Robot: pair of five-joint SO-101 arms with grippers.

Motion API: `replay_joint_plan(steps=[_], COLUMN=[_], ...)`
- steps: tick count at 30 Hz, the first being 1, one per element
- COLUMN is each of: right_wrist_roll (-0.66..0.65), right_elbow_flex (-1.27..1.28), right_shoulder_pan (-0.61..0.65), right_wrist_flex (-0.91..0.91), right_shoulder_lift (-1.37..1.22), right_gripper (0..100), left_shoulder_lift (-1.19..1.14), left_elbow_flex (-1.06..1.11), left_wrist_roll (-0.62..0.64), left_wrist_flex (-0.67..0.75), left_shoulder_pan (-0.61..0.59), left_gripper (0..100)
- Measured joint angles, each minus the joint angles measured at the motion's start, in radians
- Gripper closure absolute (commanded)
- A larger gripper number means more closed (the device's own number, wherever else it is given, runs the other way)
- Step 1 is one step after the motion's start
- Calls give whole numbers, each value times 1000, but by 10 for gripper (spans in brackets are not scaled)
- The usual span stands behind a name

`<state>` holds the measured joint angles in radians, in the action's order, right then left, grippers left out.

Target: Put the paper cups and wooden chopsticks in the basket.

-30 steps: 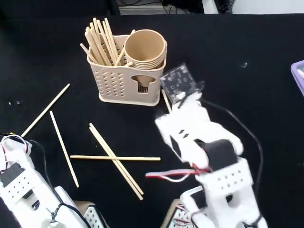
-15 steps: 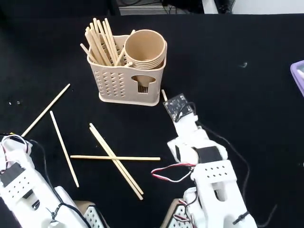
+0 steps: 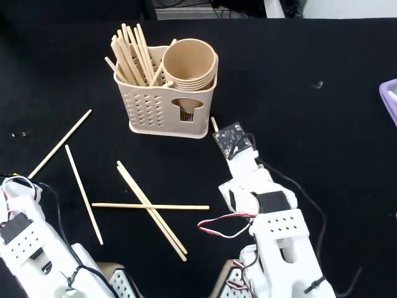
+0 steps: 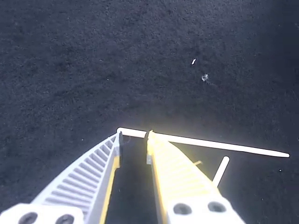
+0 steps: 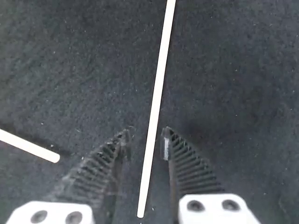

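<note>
A beige perforated basket (image 3: 162, 110) stands at the back of the black table, holding stacked paper cups (image 3: 190, 62) and a bundle of wooden chopsticks (image 3: 129, 51). Several loose chopsticks (image 3: 151, 207) lie in front of it. One chopstick (image 5: 158, 100) lies between the fingers of my right gripper (image 5: 145, 140), which is open and low over it, just right of the basket. Its far end (image 3: 214, 124) pokes out beyond the right arm (image 3: 255, 186). My left gripper (image 4: 134, 136) is narrowly open at the near left, its tips at the end of another chopstick (image 4: 210, 144).
A purple object (image 3: 389, 98) shows at the table's right edge. The end of a second chopstick (image 5: 29, 146) lies beside my right gripper. The left arm's base (image 3: 28, 242) sits at the front left corner. Bare black cloth stretches to the right of the basket.
The right arm has drawn back from the basket's side and dropped down over the chopstick beside it. It has held still for the last half second. The left arm has not moved.
</note>
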<state>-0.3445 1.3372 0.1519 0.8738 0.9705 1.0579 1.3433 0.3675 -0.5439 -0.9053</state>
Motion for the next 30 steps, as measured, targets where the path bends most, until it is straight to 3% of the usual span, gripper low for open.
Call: replay_joint_plan(steps=[8,23,30], right_wrist_roll=[0,0,0], right_elbow_flex=[0,-216,-270], right_shoulder_pan=[0,-3,-3], right_wrist_flex=[0,-15,-15], right_shoulder_lift=[-6,-506,-621], right_gripper=[881,881,882], left_shoulder_lift=[0,0,0], left_elbow_flex=[0,0,0], left_wrist_roll=[0,0,0], left_wrist_flex=[0,0,0], left_shoulder_pan=[0,0,0], left_gripper=[895,895,895])
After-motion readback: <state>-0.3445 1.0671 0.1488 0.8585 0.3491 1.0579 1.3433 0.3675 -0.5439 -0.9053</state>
